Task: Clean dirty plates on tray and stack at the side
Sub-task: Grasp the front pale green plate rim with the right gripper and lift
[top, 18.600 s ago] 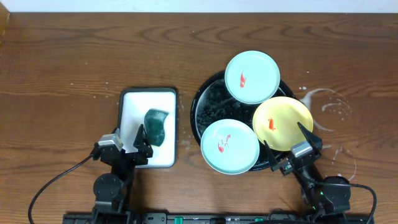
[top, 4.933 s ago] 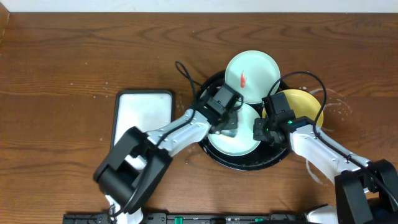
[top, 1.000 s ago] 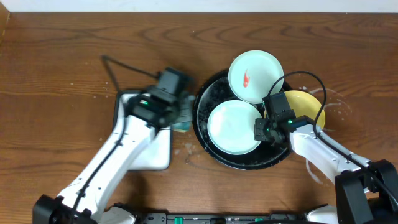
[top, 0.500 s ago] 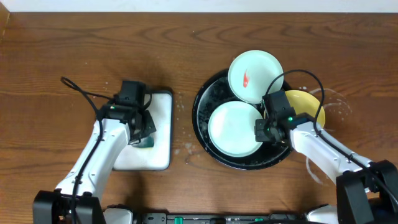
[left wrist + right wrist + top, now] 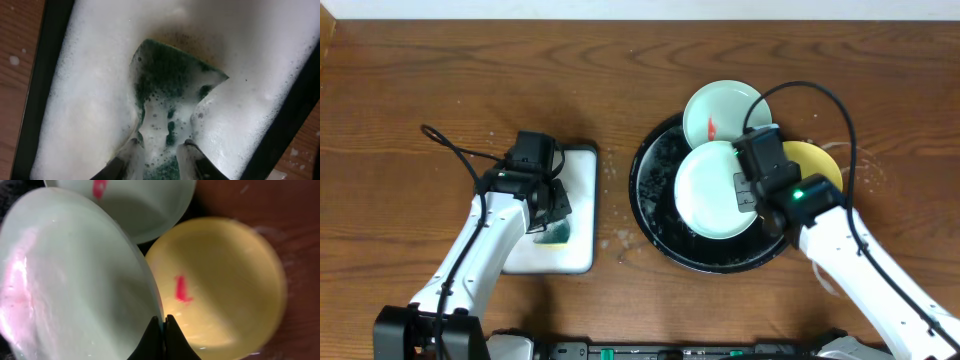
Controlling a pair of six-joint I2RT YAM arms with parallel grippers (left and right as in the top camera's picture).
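Note:
My right gripper (image 5: pixel 744 192) (image 5: pixel 162 322) is shut on the right rim of a pale mint plate (image 5: pixel 710 190) (image 5: pixel 65 280), which is wet, shows no smear, and is held tilted over the black tray (image 5: pixel 655 190). A second mint plate (image 5: pixel 715 108) (image 5: pixel 135 205) with a red smear leans on the tray's far rim. Under my right wrist, on the tray's right side, lies the yellow plate (image 5: pixel 815 165) (image 5: pixel 220 290), also red-smeared. My left gripper (image 5: pixel 548 215) (image 5: pixel 160 145) is down in the foam, its fingers apart on either side of the green sponge (image 5: pixel 170 75).
The sponge (image 5: pixel 555 235) lies on a white, dark-rimmed tray (image 5: pixel 578 200) (image 5: pixel 90 100) full of suds, left of the black tray. Water marks (image 5: pixel 860 170) and drops spot the wooden table on the right. Cables trail from both arms.
My right gripper has lifted the clean mint plate up and to the right, so that it now overlaps the yellow plate. My left gripper's fingers have parted around the sponge.

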